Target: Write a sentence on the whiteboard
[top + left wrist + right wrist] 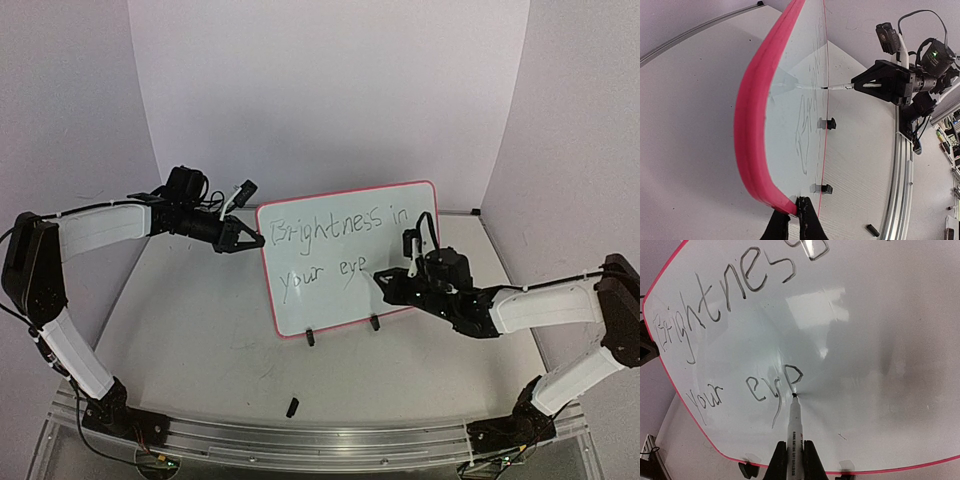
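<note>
Left pincer: jaws pressed together on the edge of the whiteboard, at the board's 10 o'clock
Right pincer: clamped on a marker; its tip touches the board at the last letter of "eye"
Whiteboard: upright on two black clip feet, mid-table between the arms
Sentence: "Brightness in" above, "your eye" below
Hard to make out: from above, the right pincer covers the end of the lower line; the right wrist view cuts off the upper line after "Brightnes"; edge-on from the left wrist, the writing is unreadable
Surface: pale table; small black piece at the board's 7 o'clock
Room: plain pale walls
</note>
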Controlling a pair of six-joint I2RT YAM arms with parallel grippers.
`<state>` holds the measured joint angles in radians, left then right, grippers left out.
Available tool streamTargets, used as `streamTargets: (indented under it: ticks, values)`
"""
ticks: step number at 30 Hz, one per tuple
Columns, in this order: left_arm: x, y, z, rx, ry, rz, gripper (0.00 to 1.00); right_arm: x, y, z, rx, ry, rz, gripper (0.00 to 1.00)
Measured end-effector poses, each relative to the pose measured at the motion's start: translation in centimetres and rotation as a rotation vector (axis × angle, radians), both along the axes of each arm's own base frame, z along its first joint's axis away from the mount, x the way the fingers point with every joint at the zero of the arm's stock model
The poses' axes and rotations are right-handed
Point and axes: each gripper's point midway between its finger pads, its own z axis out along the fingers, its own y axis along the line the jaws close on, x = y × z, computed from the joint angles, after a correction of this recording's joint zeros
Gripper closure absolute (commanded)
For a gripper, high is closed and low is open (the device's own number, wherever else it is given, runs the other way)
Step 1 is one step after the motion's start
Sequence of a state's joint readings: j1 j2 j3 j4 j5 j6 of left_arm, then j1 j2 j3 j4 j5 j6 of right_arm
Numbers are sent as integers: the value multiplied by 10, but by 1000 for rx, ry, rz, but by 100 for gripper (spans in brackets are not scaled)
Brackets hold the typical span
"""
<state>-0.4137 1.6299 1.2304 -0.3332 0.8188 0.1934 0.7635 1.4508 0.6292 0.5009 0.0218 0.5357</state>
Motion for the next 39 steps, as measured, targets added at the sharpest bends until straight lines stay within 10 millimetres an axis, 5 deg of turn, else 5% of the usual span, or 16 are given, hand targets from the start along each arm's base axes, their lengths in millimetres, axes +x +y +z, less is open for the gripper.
streamTargets:
  ticks: [9,19,39]
  values:
    - [0,0,0,-1,0,-2,100,0,-7,3,-10,-2,-27,100]
    - [-2,-1,1,-5,0,-9,100,1,-19,32,7,-68,-69,100]
    - [-2,-1,1,-4,0,-8,100,14,-16,25,-50,-81,-79,100]
